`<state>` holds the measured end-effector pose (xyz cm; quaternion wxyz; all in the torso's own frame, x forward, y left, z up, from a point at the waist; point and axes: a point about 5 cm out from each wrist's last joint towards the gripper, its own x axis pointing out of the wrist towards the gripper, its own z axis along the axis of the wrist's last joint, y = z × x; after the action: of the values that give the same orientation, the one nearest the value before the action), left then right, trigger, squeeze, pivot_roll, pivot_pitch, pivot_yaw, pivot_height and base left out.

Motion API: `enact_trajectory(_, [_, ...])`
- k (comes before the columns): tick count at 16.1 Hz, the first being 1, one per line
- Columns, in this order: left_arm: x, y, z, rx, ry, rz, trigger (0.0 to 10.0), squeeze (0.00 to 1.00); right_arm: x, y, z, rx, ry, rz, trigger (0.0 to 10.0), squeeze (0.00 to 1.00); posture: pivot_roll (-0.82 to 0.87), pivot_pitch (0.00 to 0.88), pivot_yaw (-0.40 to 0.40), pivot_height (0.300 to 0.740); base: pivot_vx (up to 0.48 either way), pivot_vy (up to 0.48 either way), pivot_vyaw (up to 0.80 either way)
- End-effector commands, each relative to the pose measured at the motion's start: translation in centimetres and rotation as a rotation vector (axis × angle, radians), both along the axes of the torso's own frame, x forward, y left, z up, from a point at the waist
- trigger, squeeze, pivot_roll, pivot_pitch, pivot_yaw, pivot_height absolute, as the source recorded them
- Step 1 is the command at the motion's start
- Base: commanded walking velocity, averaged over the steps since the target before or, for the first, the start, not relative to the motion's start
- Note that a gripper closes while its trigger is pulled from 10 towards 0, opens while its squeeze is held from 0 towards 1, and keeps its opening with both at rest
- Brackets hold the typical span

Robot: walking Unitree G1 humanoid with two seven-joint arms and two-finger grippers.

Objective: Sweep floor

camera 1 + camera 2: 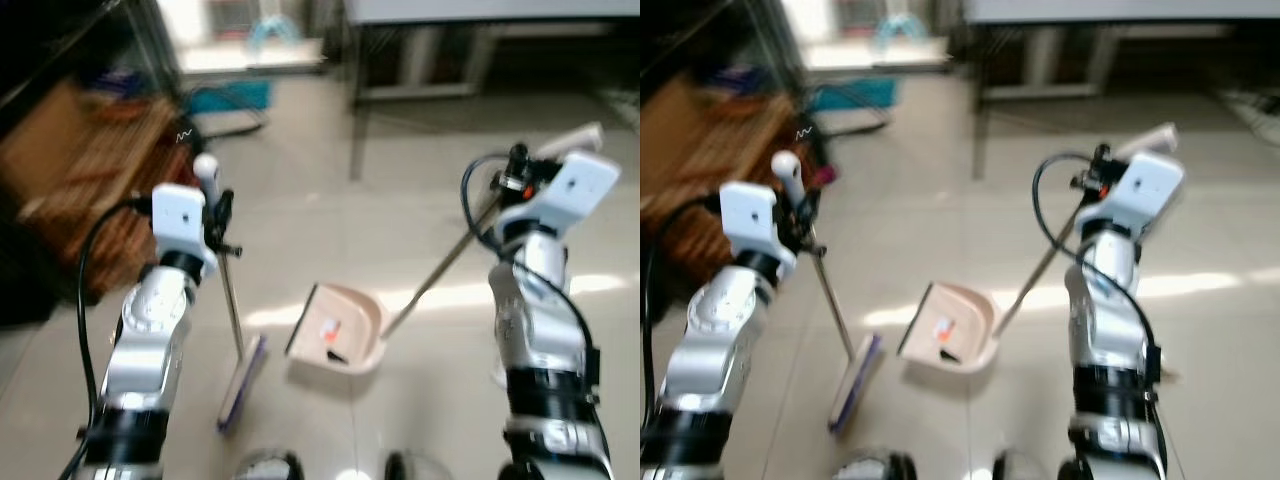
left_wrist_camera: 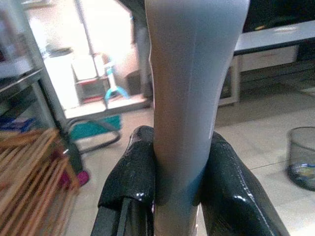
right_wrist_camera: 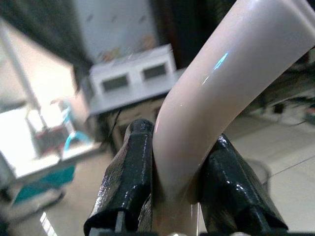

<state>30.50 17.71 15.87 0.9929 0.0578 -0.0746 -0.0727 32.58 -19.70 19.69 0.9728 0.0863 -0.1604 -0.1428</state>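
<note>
The left end effector (image 2: 177, 196) is clamping its two black fingers (image 2: 130, 177) on the grey handle of the broom (image 1: 228, 300), gripping it near the white top end. The broom's thin shaft is running down to a purple brush head (image 1: 240, 385) that is hanging above the pale tiled floor (image 1: 300, 200), just beside the dustpan (image 1: 340, 330).

The right end effector (image 3: 172, 196) is squeezing the cream grip of the dustpan handle (image 1: 440, 270) between its fingers (image 3: 231, 182). That long rod is slanting down to the beige dustpan, which is hanging above the floor between the two arms, with a small orange scrap and a dark bit lying inside it.

A wooden rack (image 1: 90, 170) is standing to the robot's left, and a wire wastebasket (image 2: 301, 157) is sitting further off.
</note>
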Motion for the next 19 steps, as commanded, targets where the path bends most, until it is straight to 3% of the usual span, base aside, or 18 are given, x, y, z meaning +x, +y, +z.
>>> enact_trajectory(1, [0.2, -0.2, 1.1, 0.006, -0.050, -0.012, 10.0, 0.00, 0.1, -0.4, 2.4, 0.000, -0.082, -0.013, 10.0, 0.00, 0.03, 0.120, 0.079, 0.740, 0.458, 0.000, -0.53])
enact_trajectory(15, [0.3, 0.2, 0.9, 0.008, -0.048, 0.017, 10.0, 0.00, 0.8, -0.5, 5.1, -0.020, -0.119, -0.012, 10.0, 0.00, 0.02, 0.107, 0.070, 0.740, 0.477, 0.000, 0.00])
enact_trajectory(19, [0.6, -0.2, 0.8, 0.004, -0.040, -0.006, 10.0, 0.00, 0.5, -0.9, 5.5, -0.021, -0.129, -0.044, 10.0, 0.00, 0.01, 0.095, 0.103, 0.740, 0.480, 0.000, 0.00])
